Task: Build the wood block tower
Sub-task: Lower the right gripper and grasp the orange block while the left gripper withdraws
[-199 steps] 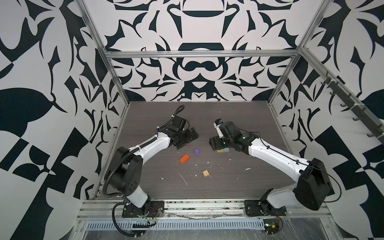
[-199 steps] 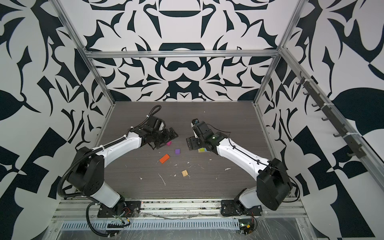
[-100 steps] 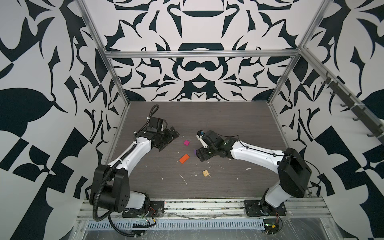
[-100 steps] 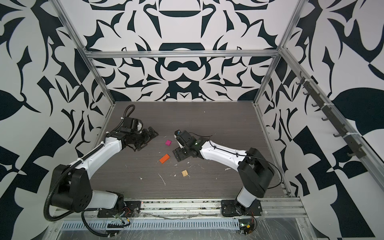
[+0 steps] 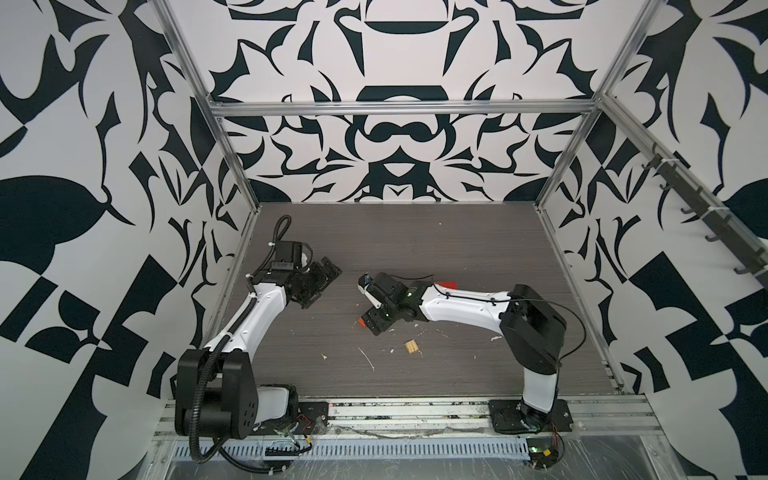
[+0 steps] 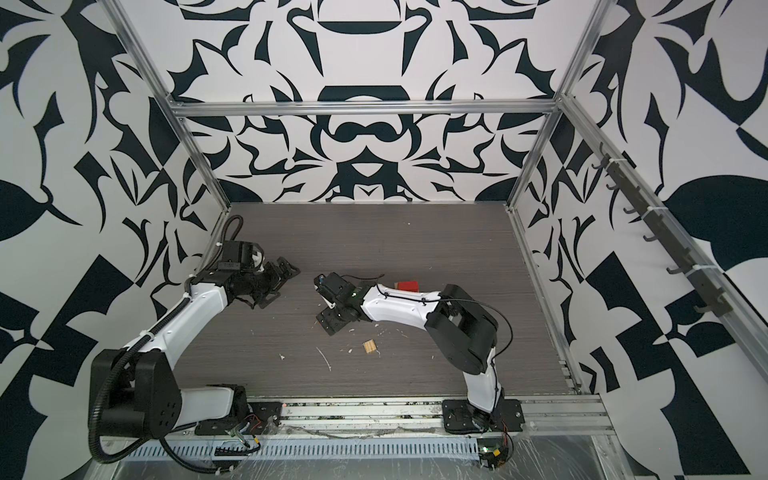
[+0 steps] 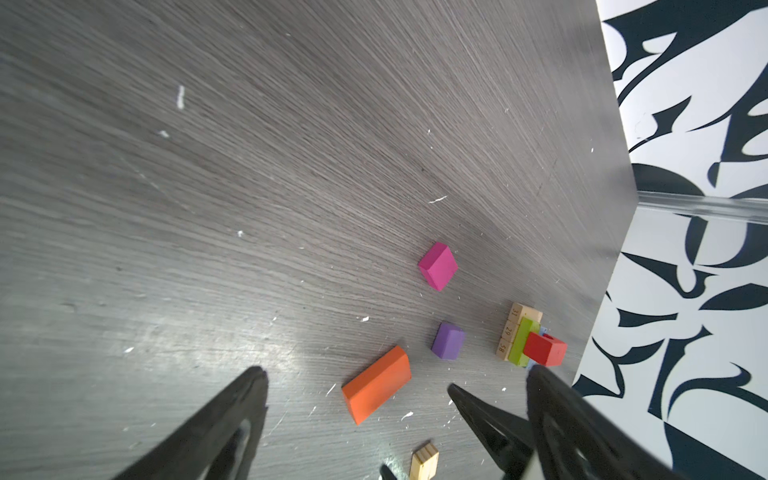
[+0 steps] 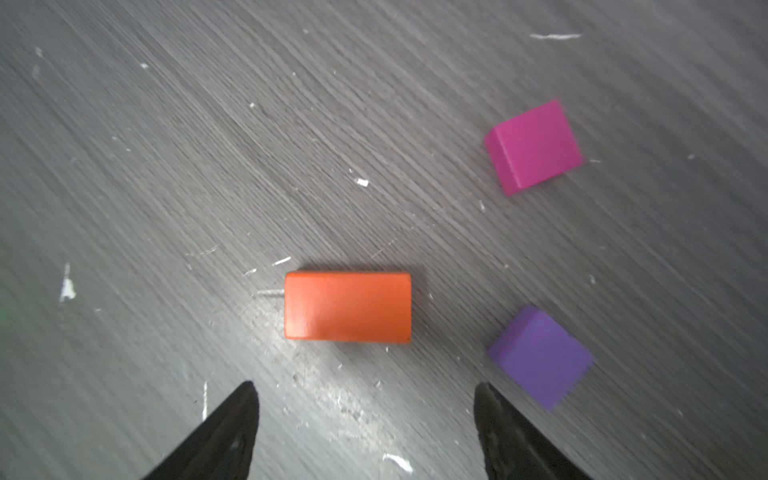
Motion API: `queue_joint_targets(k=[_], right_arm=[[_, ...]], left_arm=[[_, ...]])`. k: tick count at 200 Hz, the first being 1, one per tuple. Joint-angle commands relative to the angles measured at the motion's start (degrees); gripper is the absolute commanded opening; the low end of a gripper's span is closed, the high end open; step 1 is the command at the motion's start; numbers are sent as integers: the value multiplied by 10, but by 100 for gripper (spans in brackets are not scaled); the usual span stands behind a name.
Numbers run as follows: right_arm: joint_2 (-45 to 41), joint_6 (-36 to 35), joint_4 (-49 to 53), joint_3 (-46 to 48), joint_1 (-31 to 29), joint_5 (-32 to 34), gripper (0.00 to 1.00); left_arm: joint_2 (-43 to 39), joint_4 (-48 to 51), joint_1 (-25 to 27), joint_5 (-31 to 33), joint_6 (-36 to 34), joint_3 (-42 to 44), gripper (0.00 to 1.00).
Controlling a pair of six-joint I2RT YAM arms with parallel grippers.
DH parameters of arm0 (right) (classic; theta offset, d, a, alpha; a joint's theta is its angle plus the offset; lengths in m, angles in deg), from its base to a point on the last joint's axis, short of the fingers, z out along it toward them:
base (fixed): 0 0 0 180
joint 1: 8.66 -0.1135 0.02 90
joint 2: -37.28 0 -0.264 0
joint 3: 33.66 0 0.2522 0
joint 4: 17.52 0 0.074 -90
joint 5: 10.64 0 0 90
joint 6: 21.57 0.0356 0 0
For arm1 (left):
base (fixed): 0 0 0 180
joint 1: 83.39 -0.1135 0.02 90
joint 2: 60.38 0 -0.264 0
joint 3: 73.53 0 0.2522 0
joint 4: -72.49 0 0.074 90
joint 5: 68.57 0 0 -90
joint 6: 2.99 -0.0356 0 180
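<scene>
Left end effector (image 5: 325, 284) wide open, empty. Right end effector (image 8: 363, 388) open, empty, tips near orange block (image 8: 347, 306); ridged tan block (image 5: 411, 347) at its 4 o'clock.

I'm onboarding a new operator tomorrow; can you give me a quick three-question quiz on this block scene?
1. True or false: the right arm's jaws are clamped on the orange block.
2. Which block tops the stack? A red, B magenta, C purple.
3. How many blocks show in the right wrist view?
Key: 1 false, the jaws stand open, short of it. 2 A, the red block. 3 three: orange block, magenta cube, purple cube.
</scene>
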Motion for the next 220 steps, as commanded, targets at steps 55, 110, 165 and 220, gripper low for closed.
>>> queue_joint_targets(k=[55,110,165,220], right_arm=[[66,-20,11,-80,-10,-6,79],[87,-18,16,-87,-17,18,74],[90,-21,22,-88,-27,46,66],[76,-16,24,-86,-27,62,58]], left_arm=[[-37,18,-15,-25,-14,24,99],[-39,14,-18,-29,-12,30,99],[-36,9,-18,-34,-10,31,99],[-34,6,-18,-38,-9,35,99]])
